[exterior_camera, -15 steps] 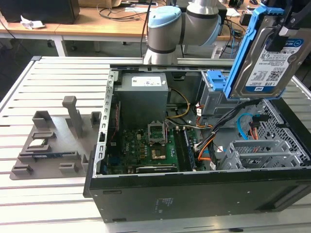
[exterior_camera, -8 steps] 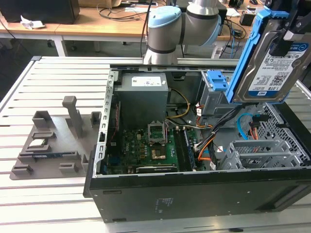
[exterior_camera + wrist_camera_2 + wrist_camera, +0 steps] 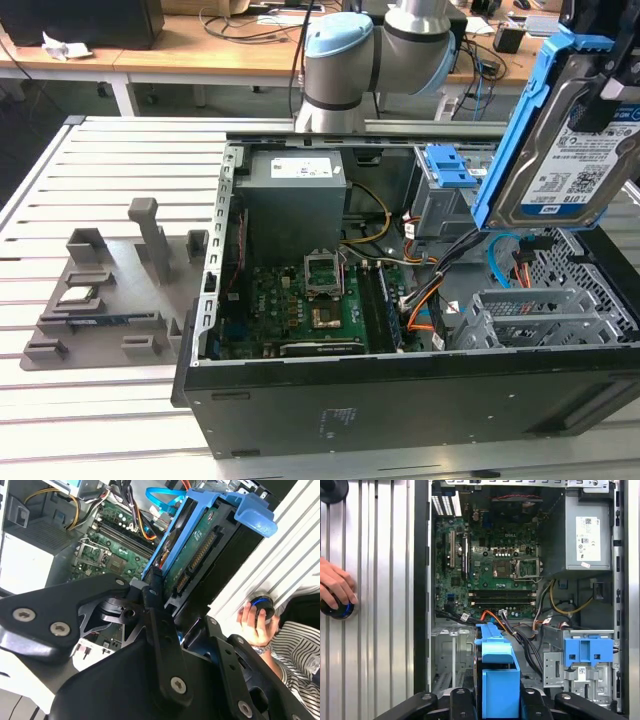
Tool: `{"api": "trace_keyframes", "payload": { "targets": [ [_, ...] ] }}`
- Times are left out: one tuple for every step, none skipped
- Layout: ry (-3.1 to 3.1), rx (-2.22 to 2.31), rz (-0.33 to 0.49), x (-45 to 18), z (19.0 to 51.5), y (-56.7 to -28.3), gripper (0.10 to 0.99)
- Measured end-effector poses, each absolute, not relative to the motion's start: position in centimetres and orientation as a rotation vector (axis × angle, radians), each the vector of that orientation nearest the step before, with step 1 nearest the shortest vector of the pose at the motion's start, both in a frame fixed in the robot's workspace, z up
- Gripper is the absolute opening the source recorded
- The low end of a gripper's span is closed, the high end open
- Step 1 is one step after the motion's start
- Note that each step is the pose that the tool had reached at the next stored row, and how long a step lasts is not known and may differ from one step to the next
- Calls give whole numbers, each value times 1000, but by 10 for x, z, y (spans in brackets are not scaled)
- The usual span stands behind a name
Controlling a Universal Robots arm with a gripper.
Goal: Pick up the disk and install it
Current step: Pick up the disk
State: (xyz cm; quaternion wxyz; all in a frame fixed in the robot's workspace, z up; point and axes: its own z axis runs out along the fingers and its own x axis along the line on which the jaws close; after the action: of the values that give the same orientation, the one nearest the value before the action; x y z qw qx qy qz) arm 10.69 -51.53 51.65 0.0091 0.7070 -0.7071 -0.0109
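Note:
The disk (image 3: 570, 150) is a silver hard drive with a white-and-blue label in a blue plastic frame. It hangs tilted on edge in the air, above the end of the open computer case (image 3: 400, 400) at the exterior view's right. My gripper (image 3: 608, 98) is shut on it from above. In both wrist views the black fingers (image 3: 462, 700) clamp the blue frame (image 3: 497, 670) on either side. The second wrist view shows the disk's green circuit-board underside (image 3: 195, 545) between the gripper (image 3: 175, 605) fingers. Below the disk sits an empty metal drive cage (image 3: 530, 315).
Inside the case lie the motherboard (image 3: 310, 295), a grey power supply box (image 3: 295, 195), a blue latch (image 3: 450, 165) and orange and blue cables (image 3: 510, 265). A grey parts fixture (image 3: 110, 290) lies at the exterior view's left. A person's hand (image 3: 335, 587) rests on a round knob.

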Motion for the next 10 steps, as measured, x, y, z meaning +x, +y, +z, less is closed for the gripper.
{"api": "trace_keyframes", "payload": {
  "targets": [
    [-2209, 2208, -34, 107, 516, -519, 365],
    [-2209, 2208, -34, 107, 516, -521, 365],
    [-2209, 2208, -34, 107, 516, -522, 365],
    [-2209, 2208, -34, 107, 516, -525, 365],
    [-2209, 2208, -34, 107, 516, -528, 365],
    [-2209, 2208, -34, 107, 516, -530, 365],
    [-2209, 2208, -34, 107, 516, -531, 365],
    [-2209, 2208, -34, 107, 516, -533, 365],
    [-2209, 2208, -34, 107, 516, -535, 365],
    [-2212, 2212, -41, 107, 516, -536, 365]
  ]
}}
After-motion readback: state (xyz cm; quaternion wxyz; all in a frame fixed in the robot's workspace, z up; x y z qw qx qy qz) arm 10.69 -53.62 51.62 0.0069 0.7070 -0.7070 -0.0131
